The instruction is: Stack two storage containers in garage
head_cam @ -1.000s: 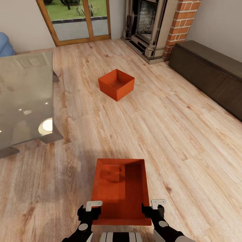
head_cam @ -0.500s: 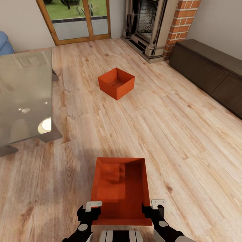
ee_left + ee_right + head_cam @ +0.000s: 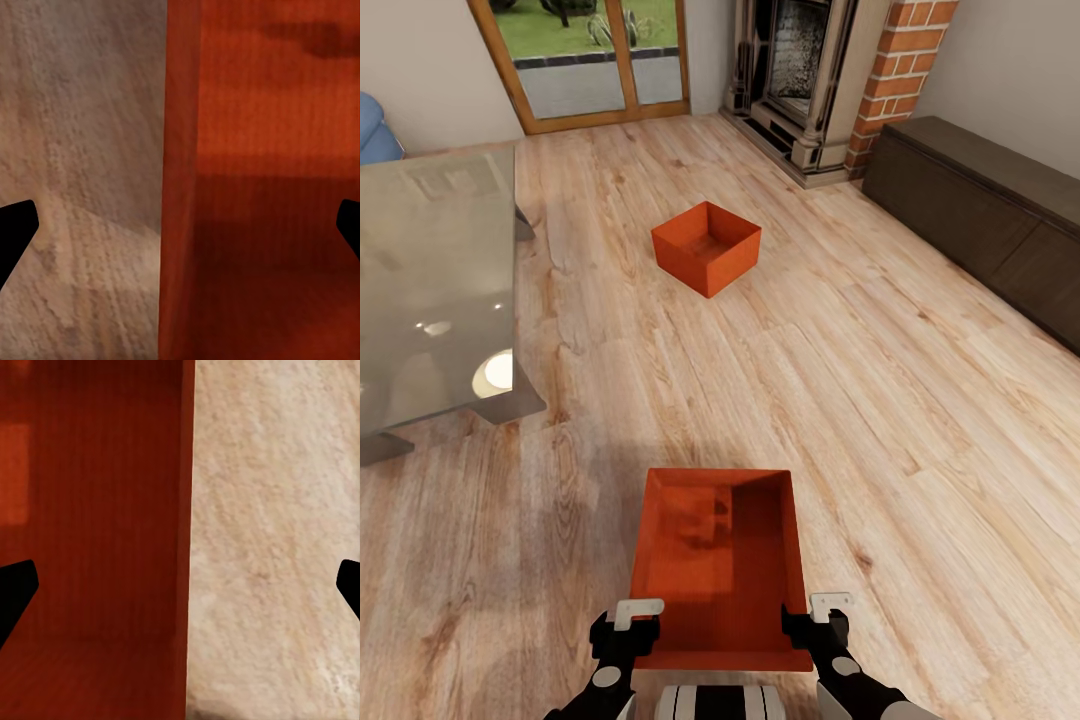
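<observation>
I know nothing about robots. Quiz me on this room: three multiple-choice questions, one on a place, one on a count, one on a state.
1. The far bin sits:
A. on the glass table
B. on the wood floor, before the fireplace
C. on the sofa

2. Orange bins in sight:
A. one
B. two
C. three

3. Both pairs of jaws are:
A. shut tight
B. open, astride the near bin walls
C. holding cups

Answers: 1 B, planks lie under it. 2 B, one near, one far. 3 B, wrist views show tips wide apart, a wall between.
</observation>
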You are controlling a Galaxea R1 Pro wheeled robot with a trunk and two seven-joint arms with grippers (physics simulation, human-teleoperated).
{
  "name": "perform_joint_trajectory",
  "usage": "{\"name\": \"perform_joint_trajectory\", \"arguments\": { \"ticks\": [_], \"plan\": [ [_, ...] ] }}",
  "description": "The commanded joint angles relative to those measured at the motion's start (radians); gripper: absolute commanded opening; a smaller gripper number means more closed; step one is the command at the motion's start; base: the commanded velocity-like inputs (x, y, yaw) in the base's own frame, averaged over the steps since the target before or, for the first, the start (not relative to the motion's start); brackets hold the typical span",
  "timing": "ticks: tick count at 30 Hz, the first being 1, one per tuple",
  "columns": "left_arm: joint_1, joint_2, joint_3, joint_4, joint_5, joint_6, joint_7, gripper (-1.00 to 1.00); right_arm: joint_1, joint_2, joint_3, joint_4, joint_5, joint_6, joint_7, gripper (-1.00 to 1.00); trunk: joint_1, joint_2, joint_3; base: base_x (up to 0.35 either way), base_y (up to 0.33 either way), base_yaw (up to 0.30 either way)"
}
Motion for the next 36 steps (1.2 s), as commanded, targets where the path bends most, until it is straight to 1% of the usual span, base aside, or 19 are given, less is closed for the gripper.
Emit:
{"name": "perform_joint_trajectory", "arguments": {
  "ticks": [1,36],
  "plan": [
    [0.000,0.001,-0.008,0.001,0.001,-0.002,0.009,1.00,-0.001,0.000,0.009,0.001,-0.008,-0.003,-0.004,1.00,0.000,0.000,0.000,0.000,0.000,0.000],
    [-0.001,0.000,-0.005,0.010,0.007,0.001,0.017,1.00,-0.001,0.000,0.009,0.001,-0.008,-0.003,-0.004,1.00,0.000,0.000,0.000,-0.001,0.000,0.000]
  ]
}}
